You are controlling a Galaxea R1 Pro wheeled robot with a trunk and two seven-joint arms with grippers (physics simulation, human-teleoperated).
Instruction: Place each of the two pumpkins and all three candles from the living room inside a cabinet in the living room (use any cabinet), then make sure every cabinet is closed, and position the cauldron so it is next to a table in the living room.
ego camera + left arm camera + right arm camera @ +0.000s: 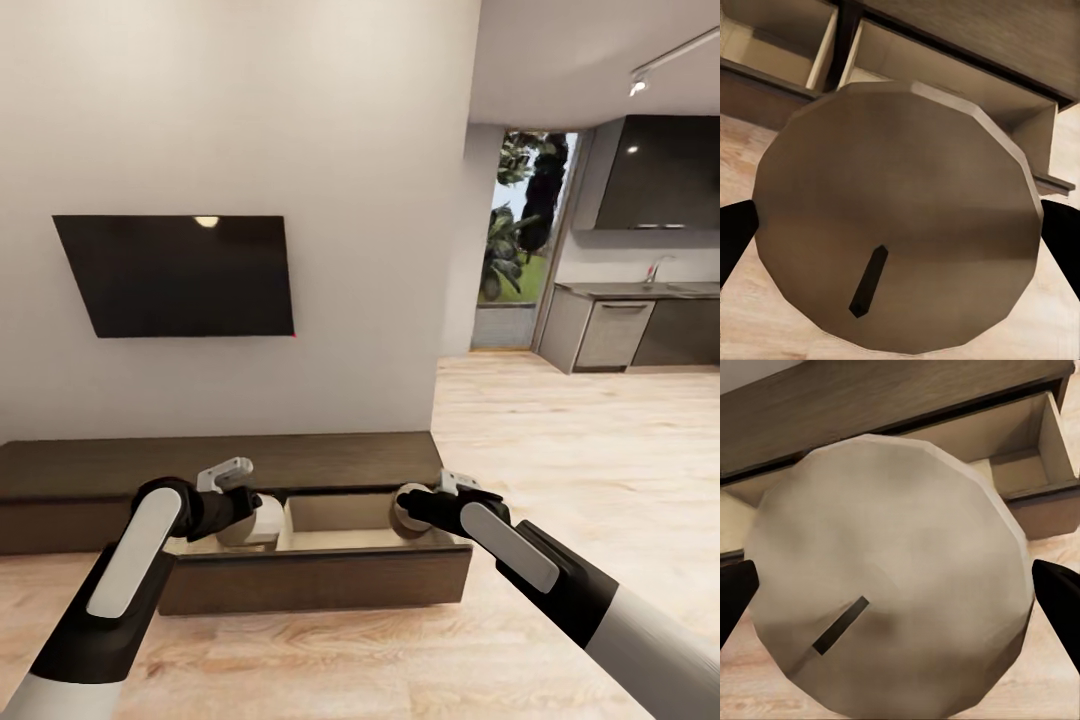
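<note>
I'm in a home's open-plan living room: black flat wall-mounted television (pixel 175 275), long low dark-brown wood cabinet (pixel 220 465), pale plank floor (pixel 560 430), grey kitchen units (pixel 640 330) beyond.

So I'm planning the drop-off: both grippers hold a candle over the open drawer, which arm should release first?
Probably the right. Its gripper holds its candle over the wide drawer compartment; the left gripper and its candle hang by the divider.
</note>
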